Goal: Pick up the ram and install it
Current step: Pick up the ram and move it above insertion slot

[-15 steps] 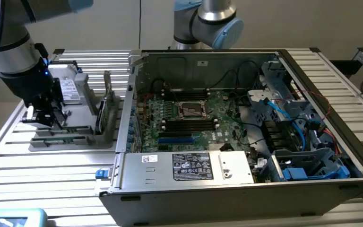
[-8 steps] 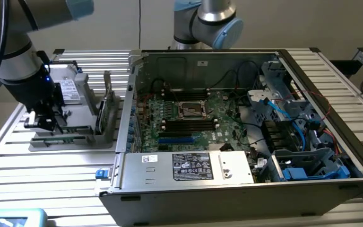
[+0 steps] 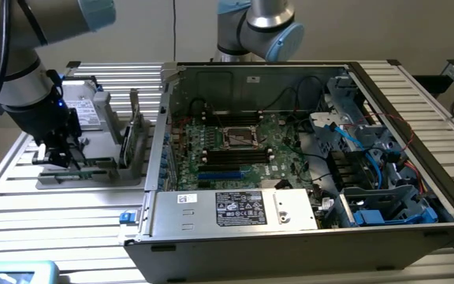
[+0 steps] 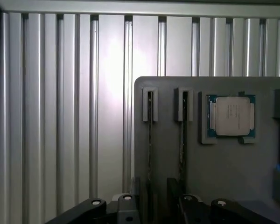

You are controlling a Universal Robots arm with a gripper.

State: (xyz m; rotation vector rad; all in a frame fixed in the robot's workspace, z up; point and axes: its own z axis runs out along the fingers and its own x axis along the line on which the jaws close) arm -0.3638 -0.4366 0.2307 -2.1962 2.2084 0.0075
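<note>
Claw (image 4: 158,211) spread, ram (image 4: 150,140) lengthwise twd it

Here's the ram (image 4: 150,140), standing upright on its long edge in a slot of the gray holder (image 4: 224,177). Seen edge-on, it's a thin dark strip. A second stick (image 4: 183,140) stands just beside it, parallel, in its own slot.

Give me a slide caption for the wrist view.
Open gripper poised over ram sticks slotted in a gray tray, beside a processor.
</note>
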